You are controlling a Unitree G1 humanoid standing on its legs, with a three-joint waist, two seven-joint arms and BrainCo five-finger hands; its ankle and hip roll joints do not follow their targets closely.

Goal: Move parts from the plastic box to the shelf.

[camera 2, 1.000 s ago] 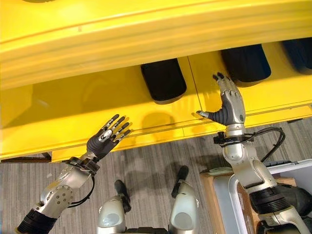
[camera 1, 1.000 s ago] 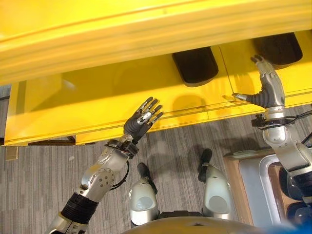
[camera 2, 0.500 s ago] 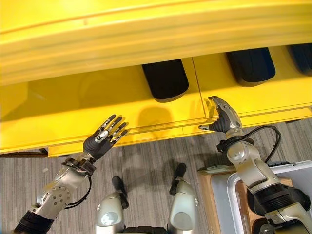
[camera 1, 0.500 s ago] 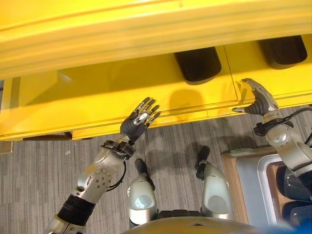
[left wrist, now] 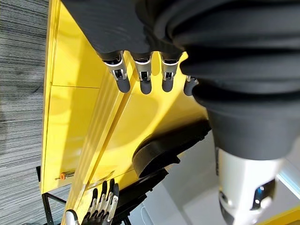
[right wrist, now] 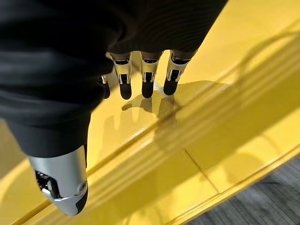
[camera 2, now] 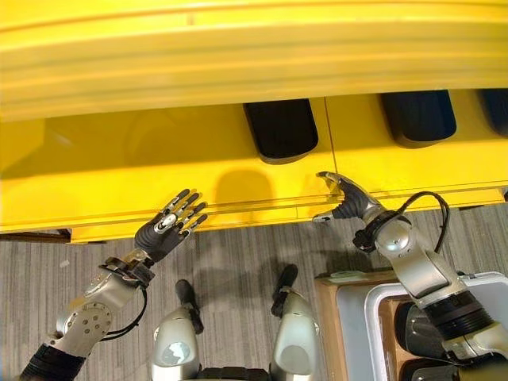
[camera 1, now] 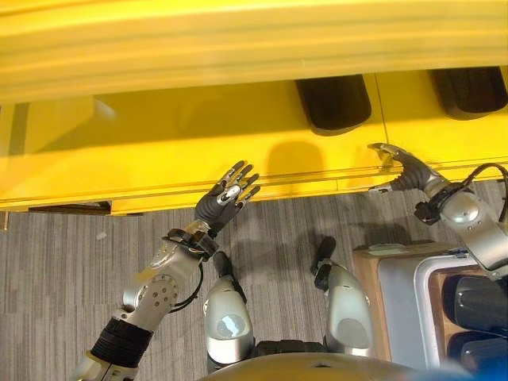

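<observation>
Right hand relaxed, empty, over yellow shelf lip. Left hand spread, empty. Dark parts rested on shelf; more in plastic box. Risk: wrist clipping lip on withdrawal.

Head eyes downward, wrist cameras near shelf

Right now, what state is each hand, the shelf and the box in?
left hand: open, empty, at the shelf's front edge.
right hand: open, empty, over the shelf's front edge.
yellow shelf: holds at least three black parts.
plastic box: on the floor, black parts inside.
</observation>
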